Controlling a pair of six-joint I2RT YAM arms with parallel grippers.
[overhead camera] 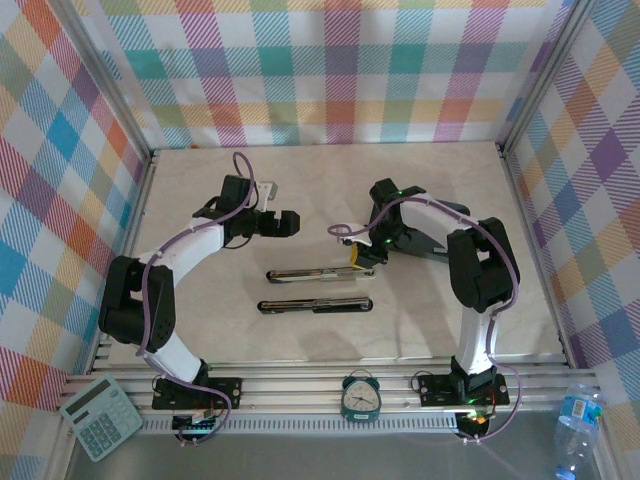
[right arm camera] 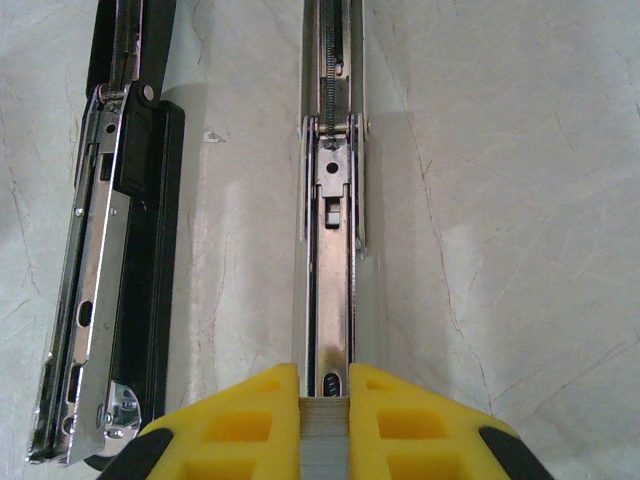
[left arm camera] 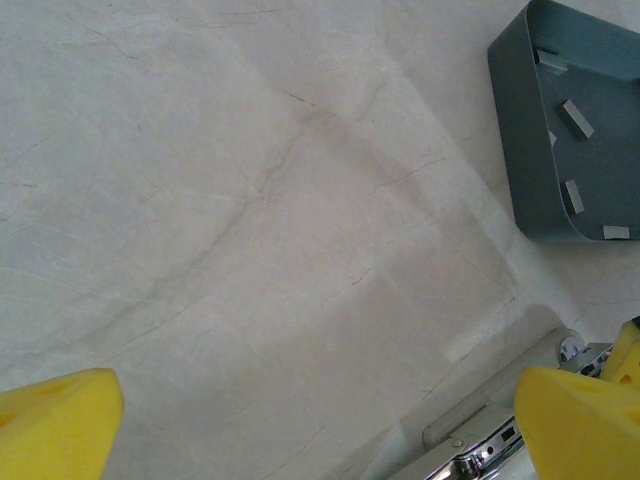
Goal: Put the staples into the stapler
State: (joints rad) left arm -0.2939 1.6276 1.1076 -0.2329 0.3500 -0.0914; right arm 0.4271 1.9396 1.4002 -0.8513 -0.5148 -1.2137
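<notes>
My right gripper [right arm camera: 324, 382] is shut on a short silvery-grey strip of staples [right arm camera: 324, 440], held between its yellow fingers [right arm camera: 262, 420]. It hovers just over the near end of the open metal channel of a pale stapler [right arm camera: 331, 250], in line with it. In the top view this gripper [overhead camera: 357, 258] is at the right end of the farther stapler [overhead camera: 320, 272]. My left gripper [left arm camera: 315, 425] is open wide over bare table, its jaws holding nothing. Several more staples [left arm camera: 575, 118] lie in a dark grey tray [left arm camera: 520, 150].
A second, black stapler [right arm camera: 110, 280] lies opened flat beside the pale one, nearer the arm bases [overhead camera: 315, 305]. A clock [overhead camera: 360, 397], a calculator [overhead camera: 100, 416] and a bottle [overhead camera: 577, 420] sit at the near edge. Checked walls enclose the table.
</notes>
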